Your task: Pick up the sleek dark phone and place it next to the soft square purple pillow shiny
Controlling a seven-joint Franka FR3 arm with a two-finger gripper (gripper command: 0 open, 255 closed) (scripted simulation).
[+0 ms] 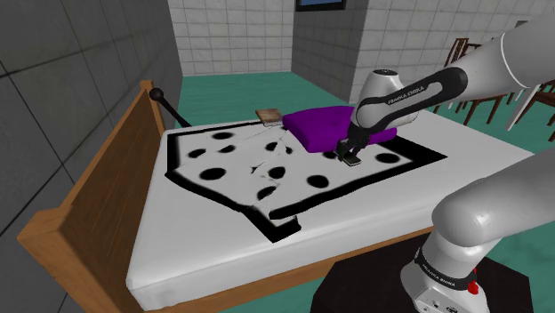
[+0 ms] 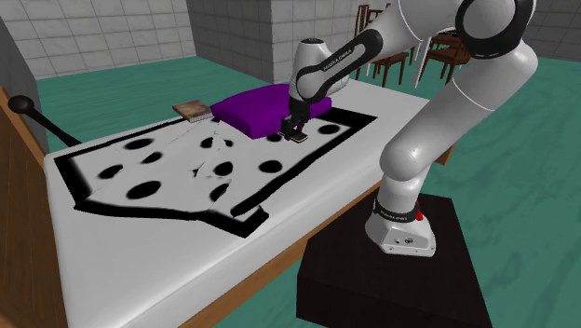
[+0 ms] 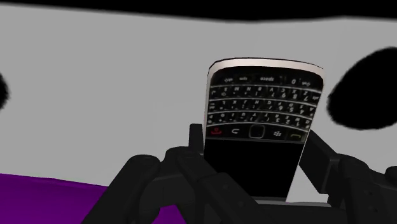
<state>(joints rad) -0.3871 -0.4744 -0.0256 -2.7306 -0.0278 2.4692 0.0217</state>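
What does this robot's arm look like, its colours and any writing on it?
The arm is white, built of rounded tube-like segments with dark bands at the joints. A black band near the wrist carries white lettering, and a small red mark sits by the base. The gripper is all black, with two fingers.

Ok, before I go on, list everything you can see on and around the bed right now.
black keypad phone: one, black, clasped between the fingers, by the pillow
square purple pillow: one, purple, on the cover
flat brown slab: one, brown, beside the pillow
spotted cover: one, white with black spots and border, over the mattress
wooden bed frame: one, brown, around the mattress
knobbed rod: one, black, at the frame's corner
wooden chairs: several, brown, beyond the bed
arm: one, white, over the bed
gripper: one, black, shut on the phone
stand: one, dark, beside the bed
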